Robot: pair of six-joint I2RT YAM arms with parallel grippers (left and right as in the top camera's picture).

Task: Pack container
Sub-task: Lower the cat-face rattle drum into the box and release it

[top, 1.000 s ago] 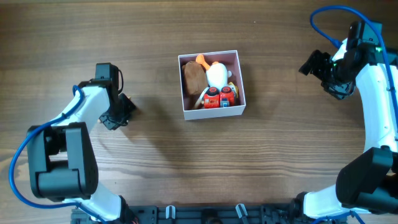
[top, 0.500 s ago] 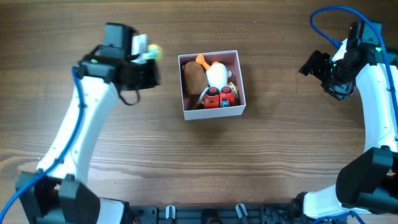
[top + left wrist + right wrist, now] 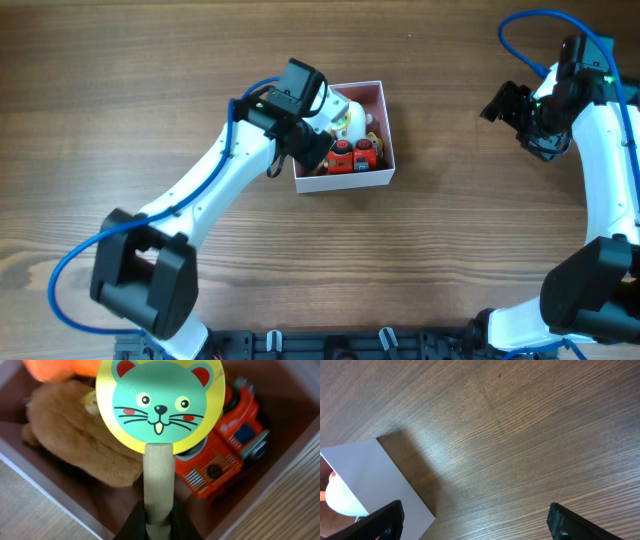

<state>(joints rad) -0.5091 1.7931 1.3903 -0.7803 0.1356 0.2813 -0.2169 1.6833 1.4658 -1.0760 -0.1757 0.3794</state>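
The container is a square white box with a pink inside, at the table's middle. It holds a brown plush, a red toy robot that also shows in the left wrist view, a white toy and an orange piece. My left gripper is shut on the wooden handle of a round cat-face paddle, yellow-rimmed and teal, held over the container's left half. My right gripper is open and empty above bare wood, far right of the container.
The wooden table surrounds the container on all sides. The right arm stands at the far right edge. The left arm reaches diagonally from the front left to the container.
My left arm has swung right from the table's left side, carrying the cat-face paddle, and now holds it over the container. The right arm has not moved.
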